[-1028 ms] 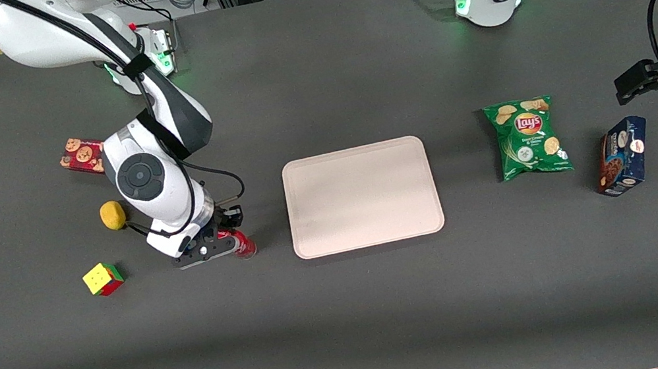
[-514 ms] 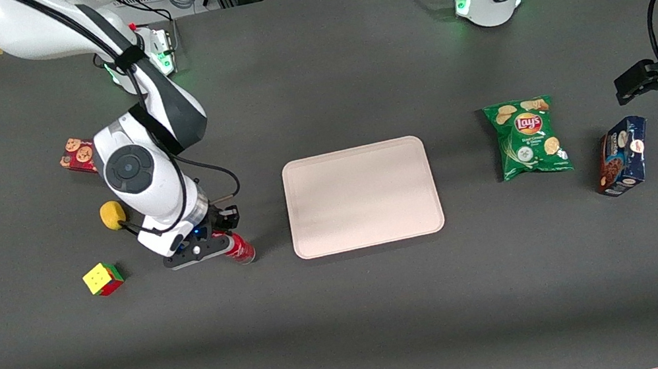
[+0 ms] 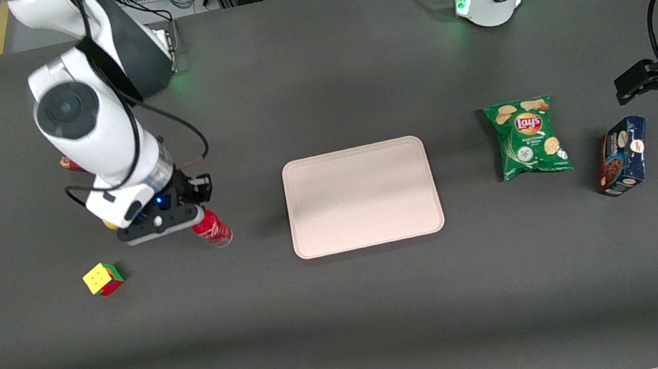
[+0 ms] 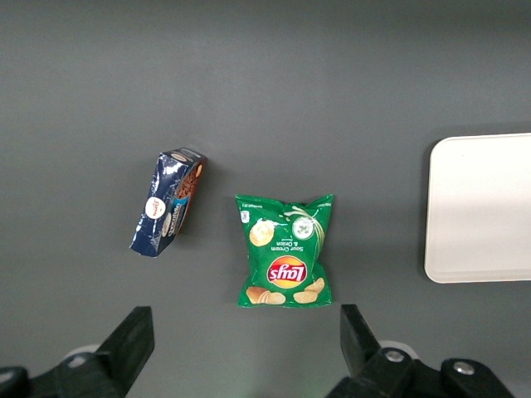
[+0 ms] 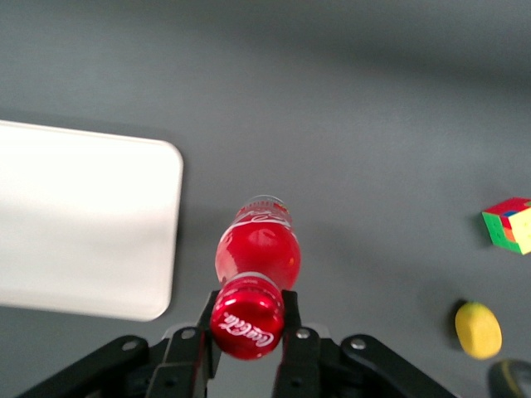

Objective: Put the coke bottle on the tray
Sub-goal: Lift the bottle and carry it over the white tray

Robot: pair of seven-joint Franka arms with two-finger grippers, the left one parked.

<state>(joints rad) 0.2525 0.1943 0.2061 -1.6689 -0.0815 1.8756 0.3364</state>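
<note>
The small red coke bottle (image 3: 212,228) hangs in my right gripper (image 3: 192,215), lifted off the table at the working arm's end. In the right wrist view the black fingers (image 5: 290,319) press on both sides of its red cap and neck, and the bottle (image 5: 255,253) hangs below my gripper (image 5: 246,322) over dark table. The large pale beige tray (image 3: 362,196) lies flat at the table's middle, empty, a short way from the bottle toward the parked arm's end. The tray's rounded corner shows in the right wrist view (image 5: 99,224).
A colour cube (image 3: 102,278) and a yellow lemon-like object (image 5: 478,329) lie near the gripper. A red cookie box (image 3: 69,164) is mostly hidden by the arm. A green Lay's bag (image 3: 527,136) and a dark blue cookie box (image 3: 622,155) lie toward the parked arm's end.
My gripper has risen with the bottle held in it, lifting it off the table. The arm's wrist has swung upward and now covers most of the red cookie box and the lemon.
</note>
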